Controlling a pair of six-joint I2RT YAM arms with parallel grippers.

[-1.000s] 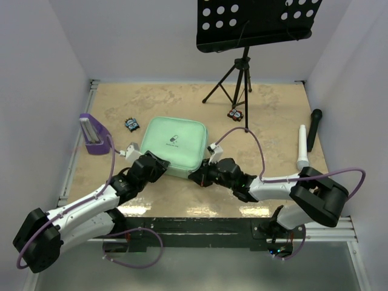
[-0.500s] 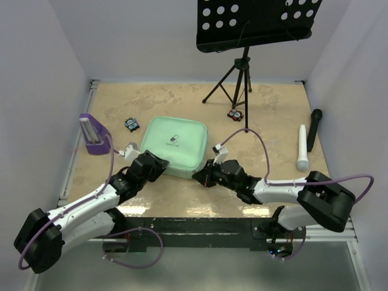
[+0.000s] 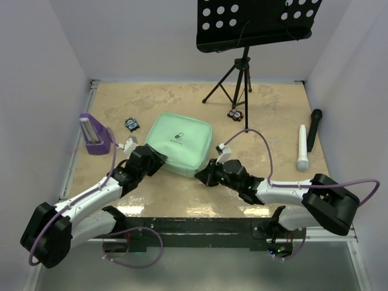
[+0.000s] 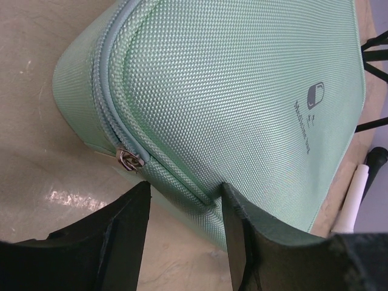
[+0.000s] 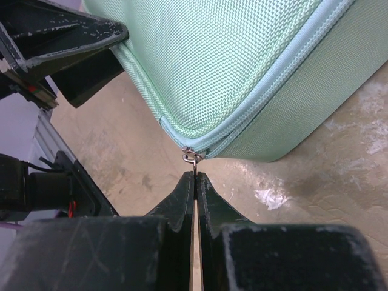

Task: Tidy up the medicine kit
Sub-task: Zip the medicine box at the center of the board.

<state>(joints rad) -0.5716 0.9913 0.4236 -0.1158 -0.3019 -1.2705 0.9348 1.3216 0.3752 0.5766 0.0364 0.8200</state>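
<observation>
**Q:** What can go wrong from here?

**A:** The left gripper (image 4: 183,203) is only half spread astride the near-left corner seam of the medicine kit (image 3: 180,140), and the seam is touched on one side, not clamped. The kit, which lies closed at the middle of the table (image 3: 273,109), can therefore be dragged or turned instead of unzipped.

**Q:** And the right gripper (image 5: 194,177)?

**A:** It is pressed together at the kit's near corner. The zip pull (image 5: 191,158) appears pinched at the tips only, so it can be lost.

One overhead, two close on kit (image 4: 242,91)
</observation>
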